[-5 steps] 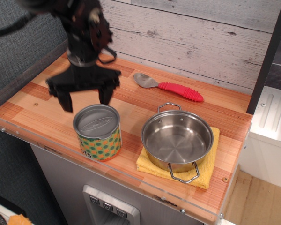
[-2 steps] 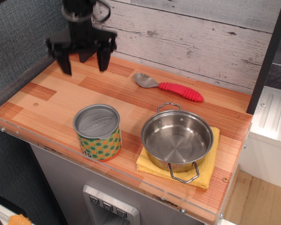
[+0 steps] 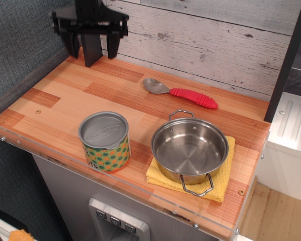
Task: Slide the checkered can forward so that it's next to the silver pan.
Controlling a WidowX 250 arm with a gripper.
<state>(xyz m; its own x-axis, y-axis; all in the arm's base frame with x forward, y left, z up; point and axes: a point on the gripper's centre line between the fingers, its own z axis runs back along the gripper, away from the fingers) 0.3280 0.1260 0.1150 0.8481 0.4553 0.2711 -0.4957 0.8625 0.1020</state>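
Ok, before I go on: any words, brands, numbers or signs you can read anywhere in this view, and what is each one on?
checkered can label: dark lettering near the bottom left edge, cut off by the can's curve and too small to read.
Can lid: an embossed oval, no legible text.
silver pan, yellow cloth under it, red-handled spoon, wooden counter, gripper: no text visible.
Panel below the counter: small buttons, markings too small to read.
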